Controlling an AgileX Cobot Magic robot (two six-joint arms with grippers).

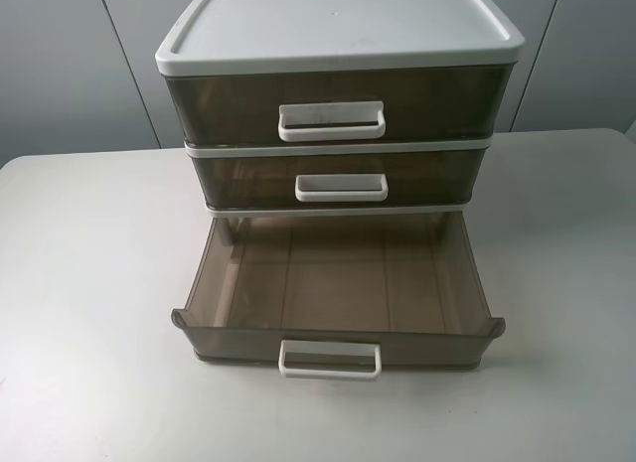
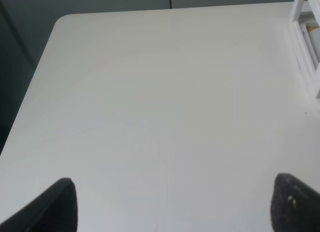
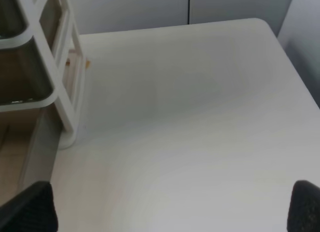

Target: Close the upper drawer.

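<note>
A white-framed cabinet point(image 1: 338, 30) of three smoky brown drawers stands at the back middle of the table. The upper drawer point(image 1: 338, 104), tall-fronted with the widest white handle point(image 1: 331, 121), sits flush in the frame. Neither gripper shows in the exterior high view. My left gripper point(image 2: 172, 207) is open and empty over bare table, the cabinet's white frame point(image 2: 306, 37) off to its side. My right gripper point(image 3: 170, 207) is open and empty over bare table, beside the cabinet's frame leg point(image 3: 67, 92).
The middle drawer point(image 1: 338, 174) is flush in the frame. The bottom drawer point(image 1: 338, 283) is pulled far out toward the front and is empty; its side wall shows in the right wrist view point(image 3: 35, 152). The white table point(image 1: 89, 283) lies on both sides.
</note>
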